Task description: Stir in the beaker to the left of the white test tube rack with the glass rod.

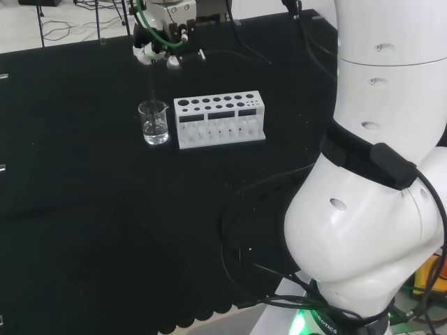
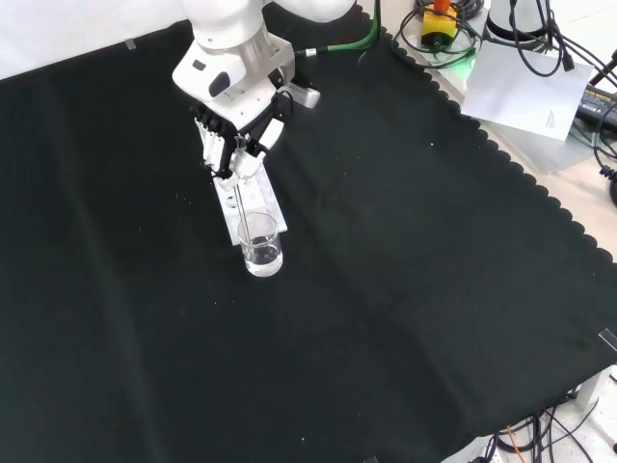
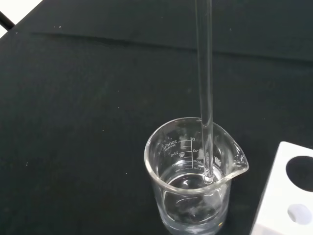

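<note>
The beaker stands toward the far edge of the counter in the head view, just left of the white test tube rack, with wide bare cloth on its other sides. The hand pinches the glass rod, which hangs near upright, its lower tip inside the beaker.

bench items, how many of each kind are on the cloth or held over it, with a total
beaker: 1, clear glass with clear liquid in it
glass rod: 1, held by the hand, lower end inside the beaker
white test tube rack: 1, beside the beaker
total: 3
</note>
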